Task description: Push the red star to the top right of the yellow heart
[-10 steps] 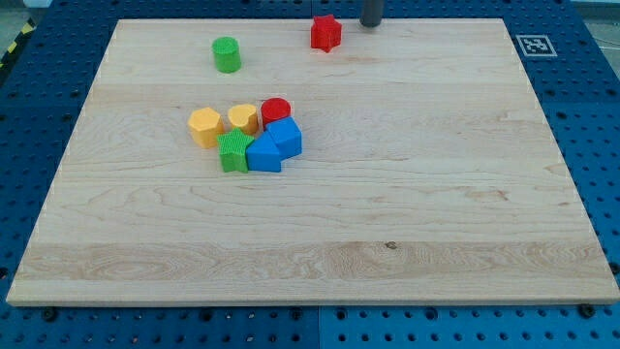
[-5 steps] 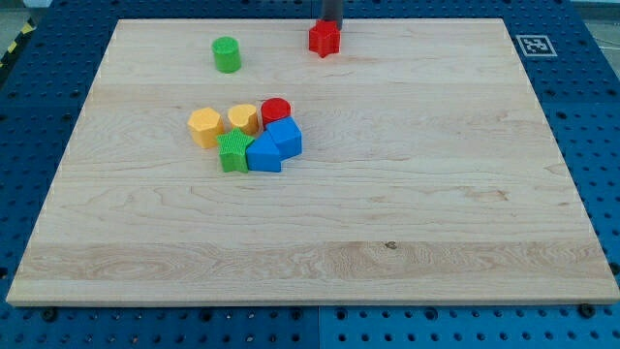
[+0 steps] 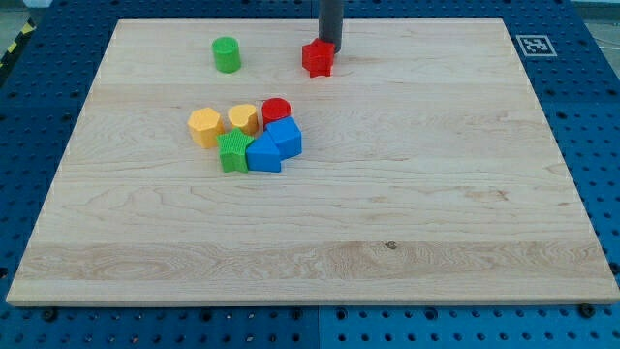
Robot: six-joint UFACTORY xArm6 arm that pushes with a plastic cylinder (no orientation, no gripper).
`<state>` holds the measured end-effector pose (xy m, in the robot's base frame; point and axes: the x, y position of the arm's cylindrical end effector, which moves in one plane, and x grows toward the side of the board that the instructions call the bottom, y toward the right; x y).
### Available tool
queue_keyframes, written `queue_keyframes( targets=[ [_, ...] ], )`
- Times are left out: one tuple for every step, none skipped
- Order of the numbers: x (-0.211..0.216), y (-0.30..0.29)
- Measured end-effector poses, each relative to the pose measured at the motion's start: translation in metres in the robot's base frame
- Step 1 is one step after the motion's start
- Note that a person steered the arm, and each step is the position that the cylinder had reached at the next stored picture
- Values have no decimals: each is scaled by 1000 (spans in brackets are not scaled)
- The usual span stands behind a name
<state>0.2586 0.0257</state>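
Wooden board point(image 3: 436, 194), red star point(image 3: 317, 58) touching my tip point(image 3: 330, 47)

Single view only, set high beyond the six o'clock edge of the wooden board point(image 3: 407, 194), looking down and toward twelve o'clock. Far enough back to take in the whole board, with blue pegboard point(image 3: 591, 107) framing it.

We found no readable words, brands or numbers anywhere in the view. The only sign we saw was a small black-and-white square marker point(image 3: 535, 45), a coded fiducial pattern, which sat on the blue pegboard just beyond the wooden board's corner in the upper right of the frame; its pattern held no letters we could read.
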Motion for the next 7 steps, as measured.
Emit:
queue_keyframes(
  targets=[
    [0, 13],
    [0, 13],
    [10, 10],
    [10, 10],
    [10, 9],
    [11, -3],
    [20, -6]
  ],
)
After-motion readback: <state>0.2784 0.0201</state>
